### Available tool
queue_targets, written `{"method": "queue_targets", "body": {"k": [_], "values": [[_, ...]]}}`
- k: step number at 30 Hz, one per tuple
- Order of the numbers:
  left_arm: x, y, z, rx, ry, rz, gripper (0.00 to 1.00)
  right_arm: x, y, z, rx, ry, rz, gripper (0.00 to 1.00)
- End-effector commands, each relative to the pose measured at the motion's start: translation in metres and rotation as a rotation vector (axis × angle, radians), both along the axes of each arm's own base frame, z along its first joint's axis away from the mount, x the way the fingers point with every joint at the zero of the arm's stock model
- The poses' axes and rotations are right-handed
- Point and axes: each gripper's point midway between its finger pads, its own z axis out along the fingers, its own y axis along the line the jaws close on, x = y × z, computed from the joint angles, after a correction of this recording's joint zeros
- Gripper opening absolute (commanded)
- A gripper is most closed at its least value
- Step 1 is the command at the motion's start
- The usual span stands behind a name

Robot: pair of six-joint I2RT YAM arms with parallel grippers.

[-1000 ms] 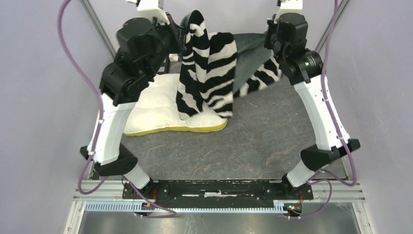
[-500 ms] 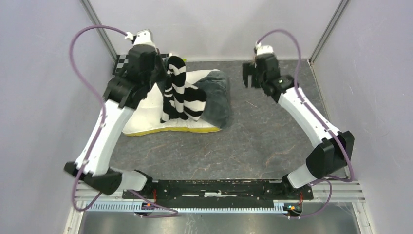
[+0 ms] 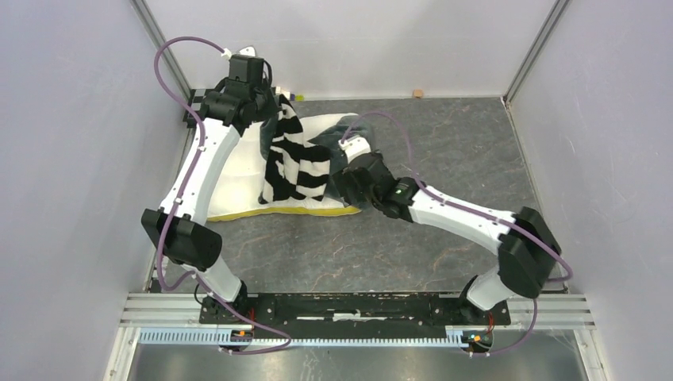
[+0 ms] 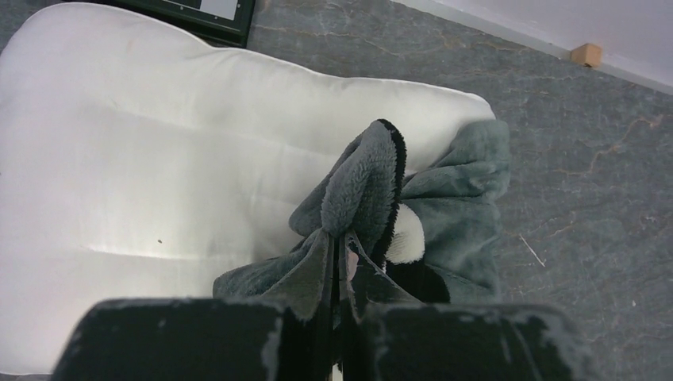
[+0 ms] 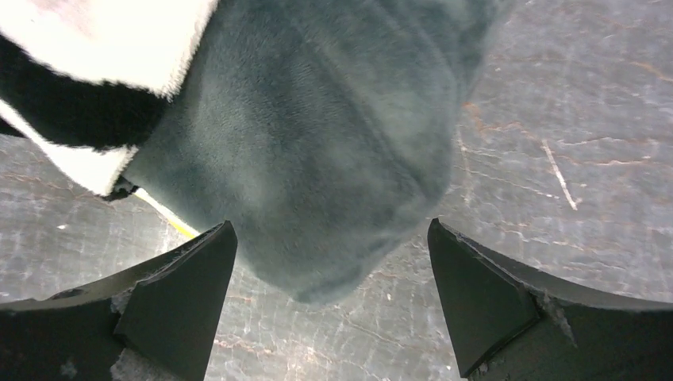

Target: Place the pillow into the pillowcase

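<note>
- The pillowcase (image 3: 298, 159) hangs from the left gripper (image 4: 337, 305), which is clenched on a bunched fold of its grey plush. The zebra face drapes down over the pillow (image 3: 238, 171).
- The pillow lies flat at the back left of the bench (image 3: 452, 143).
- The right gripper (image 5: 329, 226) is released and spread wide, low at the pillowcase's grey corner; contact cannot be told.
- The left arm reaches far forward and high. The right arm stretches leftward, low across the bench.
</note>
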Motion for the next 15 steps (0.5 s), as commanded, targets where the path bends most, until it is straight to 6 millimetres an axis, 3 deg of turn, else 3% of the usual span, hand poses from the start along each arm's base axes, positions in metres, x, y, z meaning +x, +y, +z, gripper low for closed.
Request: {"method": "queue_targets", "body": {"k": [1, 4, 6, 7, 9, 11, 15], "values": [[-0.005, 0.001, 0.044, -0.061, -0.122, -0.001, 0.02, 0.020, 0.024, -0.014, -0.012, -0.045, 0.024, 0.98], [-0.017, 0.004, 0.049, -0.058, -0.133, -0.008, 0.02, 0.030, 0.022, -0.015, -0.068, -0.054, -0.011, 0.98], [-0.027, 0.005, 0.055, -0.063, -0.155, -0.025, 0.02, 0.034, 0.017, -0.004, -0.077, -0.084, -0.038, 0.87], [-0.035, 0.006, 0.061, -0.069, -0.173, -0.032, 0.02, 0.035, 0.012, 0.005, -0.082, -0.100, -0.061, 0.74], [-0.050, 0.007, 0.066, -0.073, -0.198, -0.052, 0.02, 0.036, -0.001, 0.030, -0.084, -0.139, -0.113, 0.30], [-0.067, 0.008, 0.074, -0.078, -0.232, -0.080, 0.02, 0.033, -0.019, 0.060, -0.071, -0.180, -0.170, 0.01], [-0.112, 0.001, 0.099, -0.122, -0.347, -0.184, 0.02, 0.014, -0.062, 0.117, -0.037, -0.251, -0.272, 0.00]]}}
